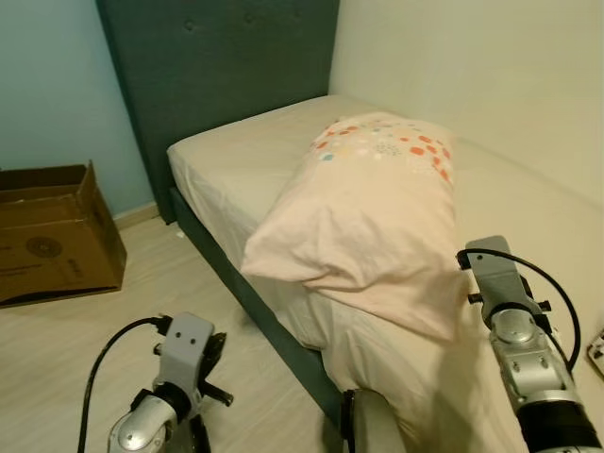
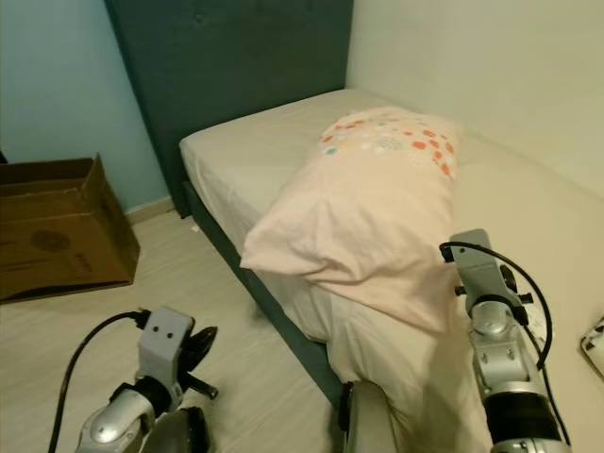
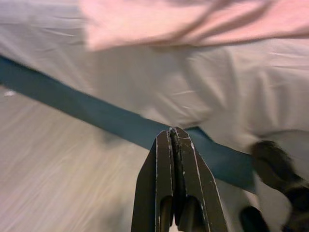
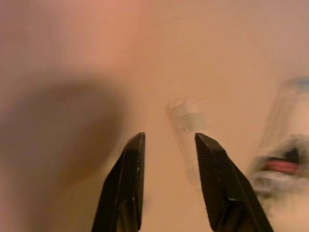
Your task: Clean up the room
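Observation:
A pale pink pillow (image 1: 368,217) with coloured dots at its far end lies aslant on the white bed (image 1: 236,151), one corner hanging over the near edge. My right arm (image 1: 514,326) reaches over the bed beside the pillow. In the right wrist view my right gripper (image 4: 169,137) is open well above the sheet, with a blurred clear plastic piece (image 4: 187,118) beyond its fingertips and another clear item with red and black (image 4: 285,150) to one side. My left gripper (image 3: 172,130) is shut and holds nothing, low by the bed's dark teal side rail (image 3: 96,113).
A tall dark teal headboard (image 1: 217,66) stands against the wall. An open cardboard box (image 1: 52,236) sits on the light wood floor (image 1: 123,311) at the left. A small object (image 1: 596,351) lies on the bed at the right edge.

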Available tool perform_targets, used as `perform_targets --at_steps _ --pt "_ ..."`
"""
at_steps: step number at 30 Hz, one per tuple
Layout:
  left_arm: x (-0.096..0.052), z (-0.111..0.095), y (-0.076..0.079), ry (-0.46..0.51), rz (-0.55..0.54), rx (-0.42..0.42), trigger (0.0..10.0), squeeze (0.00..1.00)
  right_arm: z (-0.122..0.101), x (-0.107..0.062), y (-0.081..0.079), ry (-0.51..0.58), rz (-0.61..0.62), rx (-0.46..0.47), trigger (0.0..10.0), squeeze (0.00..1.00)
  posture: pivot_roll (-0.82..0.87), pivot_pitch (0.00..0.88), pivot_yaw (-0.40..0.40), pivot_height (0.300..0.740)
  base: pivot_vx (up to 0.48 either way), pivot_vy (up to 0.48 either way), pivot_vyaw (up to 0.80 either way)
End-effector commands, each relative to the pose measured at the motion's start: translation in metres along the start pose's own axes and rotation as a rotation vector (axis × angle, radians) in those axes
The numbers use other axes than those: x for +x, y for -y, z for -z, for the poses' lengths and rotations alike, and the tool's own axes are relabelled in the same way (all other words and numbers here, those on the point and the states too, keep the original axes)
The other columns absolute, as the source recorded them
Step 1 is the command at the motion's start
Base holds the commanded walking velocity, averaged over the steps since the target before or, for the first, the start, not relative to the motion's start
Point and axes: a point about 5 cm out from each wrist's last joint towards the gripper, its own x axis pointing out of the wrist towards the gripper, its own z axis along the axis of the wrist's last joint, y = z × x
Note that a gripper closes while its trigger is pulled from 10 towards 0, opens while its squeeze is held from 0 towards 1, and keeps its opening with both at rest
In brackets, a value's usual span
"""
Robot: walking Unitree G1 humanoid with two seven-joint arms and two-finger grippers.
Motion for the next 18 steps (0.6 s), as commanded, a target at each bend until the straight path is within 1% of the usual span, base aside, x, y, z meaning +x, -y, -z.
perform_targets --at_steps 1,2,3,4,5,6,7,8,9,11,12,15,16,17,18 --pt "-0.002 0.003 0.000 -0.018 0.025 0.023 10.0 0.00 0.001 -0.003 -0.018 -0.026 -0.143 0.018 10.0 0.00 -0.06 0.098 -0.086 0.528 0.000 0.000 0.00" --pt "-0.002 0.002 0.002 -0.015 0.036 0.028 10.0 0.00 -0.001 -0.008 -0.027 -0.033 -0.238 0.031 10.0 0.00 -0.06 0.098 -0.086 0.528 0.000 0.000 0.00" --pt "0.000 0.000 0.004 -0.003 0.045 0.036 10.0 0.00 -0.005 -0.008 -0.026 -0.026 -0.232 0.023 10.0 0.00 -0.06 0.098 -0.083 0.528 0.000 0.000 0.00" --pt "0.001 -0.002 0.005 0.005 0.050 0.040 10.0 0.00 -0.008 -0.008 -0.023 -0.018 -0.195 0.016 10.0 0.00 -0.06 0.098 -0.083 0.528 0.000 0.000 0.00" --pt "0.001 -0.002 0.005 0.005 0.050 0.040 10.0 0.00 -0.008 -0.008 -0.023 -0.018 -0.195 0.016 10.0 0.00 -0.06 0.098 -0.083 0.528 0.000 0.000 0.00" --pt "0.004 -0.007 0.005 0.028 0.041 0.043 10.0 0.00 -0.012 -0.001 -0.010 0.001 -0.080 -0.012 10.0 0.00 -0.07 0.098 -0.073 0.528 0.000 0.000 0.00" --pt "0.004 -0.007 0.005 0.028 0.041 0.043 10.0 0.00 -0.012 -0.001 -0.010 0.001 -0.080 -0.012 10.0 0.00 -0.07 0.098 -0.073 0.528 0.000 0.000 0.00" --pt "0.007 -0.013 0.006 0.054 0.028 0.045 10.0 0.00 -0.016 0.006 0.002 0.030 0.030 -0.068 10.0 1.00 -0.07 0.100 -0.069 0.528 0.000 0.000 0.00" --pt "0.010 -0.020 0.006 0.082 0.027 0.042 10.0 0.00 -0.020 0.012 0.012 0.056 0.104 -0.145 10.0 1.00 -0.07 0.105 -0.064 0.528 0.000 0.000 0.00" --pt "0.013 -0.029 0.009 0.115 0.042 0.035 10.0 0.00 -0.025 0.020 0.021 0.072 0.161 -0.251 10.0 1.00 -0.07 0.122 -0.056 0.528 0.000 0.000 0.00" --pt "0.013 -0.032 0.010 0.122 0.051 0.032 10.0 0.00 -0.025 0.022 0.023 0.067 0.167 -0.278 10.0 1.00 -0.07 0.122 -0.056 0.528 0.000 0.000 0.00" --pt "0.014 -0.038 0.015 0.132 0.098 0.043 10.0 0.00 -0.019 0.030 0.026 0.009 0.148 -0.419 10.0 1.00 -0.05 0.161 -0.050 0.528 0.000 0.000 0.00" --pt "0.014 -0.038 0.015 0.132 0.098 0.043 10.0 0.00 -0.019 0.030 0.026 0.009 0.148 -0.419 10.0 1.00 -0.05 0.161 -0.050 0.528 0.000 0.000 0.00" --pt "0.014 -0.041 0.017 0.138 0.117 0.050 10.0 0.00 -0.015 0.033 0.027 -0.021 0.137 -0.454 10.0 1.00 -0.05 0.172 -0.048 0.528 0.000 0.000 0.00" --pt "0.013 -0.042 0.017 0.140 0.121 0.052 10.0 0.00 -0.015 0.034 0.027 -0.026 0.135 -0.454 10.0 1.00 -0.05 0.172 -0.048 0.528 0.000 0.000 0.00"
